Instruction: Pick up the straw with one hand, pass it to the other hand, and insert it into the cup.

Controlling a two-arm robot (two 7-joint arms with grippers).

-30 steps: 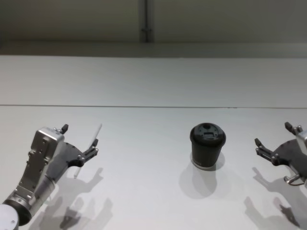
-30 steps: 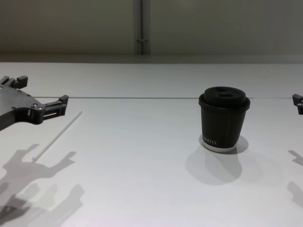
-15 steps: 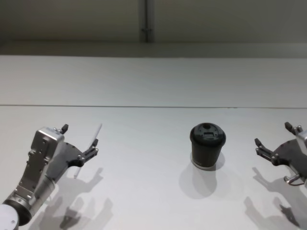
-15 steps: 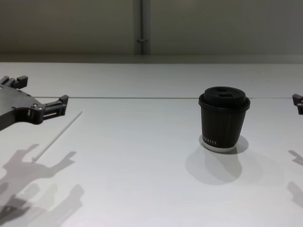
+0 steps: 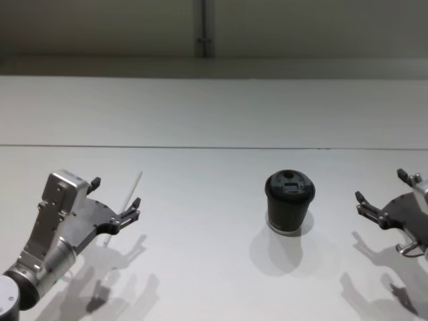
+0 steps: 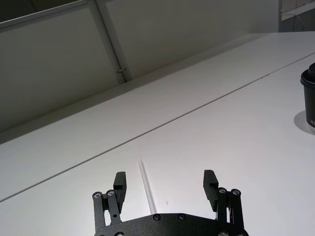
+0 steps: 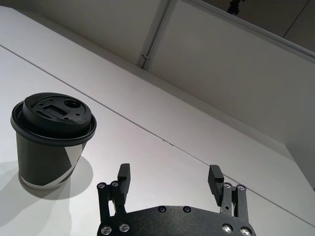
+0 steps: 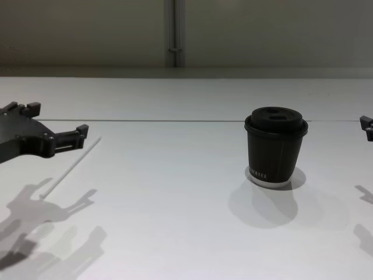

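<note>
The thin white straw [image 5: 134, 186] lies flat on the white table at the left, also seen in the chest view [image 8: 70, 166]. My left gripper [image 5: 116, 192] hovers just above it, open, with the straw [image 6: 146, 189] running between its spread fingers in the left wrist view, untouched. The black lidded cup [image 5: 289, 202] stands upright right of centre, as the chest view [image 8: 275, 146] shows. My right gripper [image 5: 379, 186] hangs open and empty at the right edge, a short way from the cup [image 7: 49, 137].
A thin dark seam [image 5: 214, 148] runs across the table behind the cup and straw. A grey wall with a vertical pipe [image 5: 204, 30] stands beyond the table's far edge. Bare tabletop lies between the straw and the cup.
My left gripper has sunk lower and shifted slightly right, closer over the straw. The cup, the straw and the right gripper have not moved.
</note>
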